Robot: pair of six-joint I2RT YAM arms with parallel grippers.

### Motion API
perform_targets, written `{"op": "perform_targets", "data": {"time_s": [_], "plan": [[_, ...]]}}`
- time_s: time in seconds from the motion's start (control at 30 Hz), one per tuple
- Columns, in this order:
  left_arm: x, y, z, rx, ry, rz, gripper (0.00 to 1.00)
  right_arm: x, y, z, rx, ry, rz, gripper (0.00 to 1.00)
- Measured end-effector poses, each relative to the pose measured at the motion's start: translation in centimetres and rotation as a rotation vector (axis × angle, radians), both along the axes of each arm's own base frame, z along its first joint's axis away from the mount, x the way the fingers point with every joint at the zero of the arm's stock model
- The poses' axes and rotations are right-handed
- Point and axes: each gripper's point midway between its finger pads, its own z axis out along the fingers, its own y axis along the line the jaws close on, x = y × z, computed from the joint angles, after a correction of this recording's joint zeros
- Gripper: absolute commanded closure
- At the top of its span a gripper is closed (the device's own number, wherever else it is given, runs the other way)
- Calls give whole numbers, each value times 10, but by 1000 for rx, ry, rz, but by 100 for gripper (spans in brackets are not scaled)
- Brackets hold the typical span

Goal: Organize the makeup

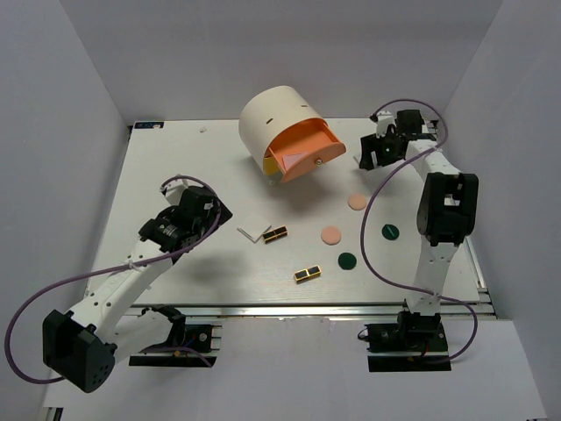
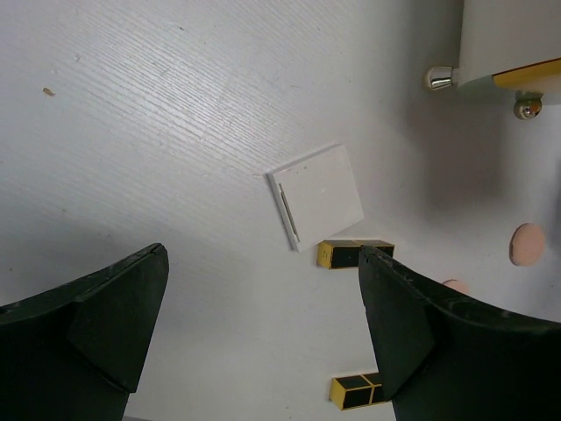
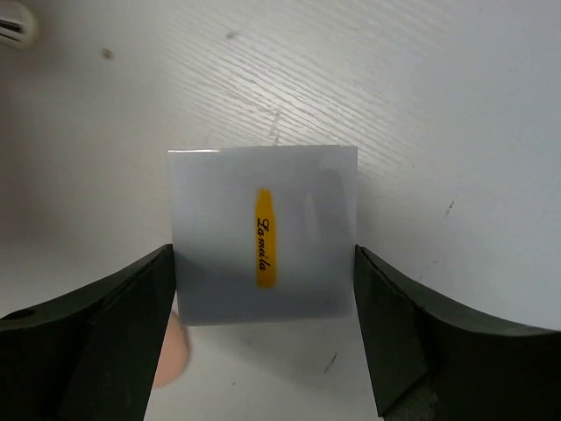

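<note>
My right gripper (image 1: 368, 158) (image 3: 263, 254) is shut on a white square card (image 3: 263, 232) with a yellow label and holds it above the table, right of the open orange drawer (image 1: 305, 147). My left gripper (image 1: 209, 210) (image 2: 263, 254) is open and empty above the table. Ahead of it lie a white angled card (image 2: 316, 197) (image 1: 254, 233) and two black-and-gold palettes (image 2: 355, 253) (image 2: 355, 390), which also show in the top view (image 1: 275, 234) (image 1: 307, 274). Two peach discs (image 1: 357, 201) (image 1: 330, 235) and two dark green discs (image 1: 390, 231) (image 1: 347, 260) lie mid-right.
The big cream cylinder (image 1: 276, 118) stands at the back centre with its orange drawer pulled out toward the front right. Its metal knobs (image 2: 441, 77) show in the left wrist view. White walls enclose the table (image 1: 175, 158) on three sides.
</note>
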Motion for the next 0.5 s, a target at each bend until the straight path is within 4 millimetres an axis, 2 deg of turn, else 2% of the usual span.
{"op": "perform_targets", "data": {"time_s": [0.1,0.3,0.4,0.5], "plan": [[-1,2,1,-6,-8,5,2,-11,5,41,47,-53,-6,100],[-2,6,7,-8,-32,11,2,-19,21,146,150,-257,17,100],[-3,10,5,-2,-34,17,2,-27,33,184,198,-319,41,100],[-5,14,2,1,-34,22,2,-29,45,207,235,-352,61,100]]}}
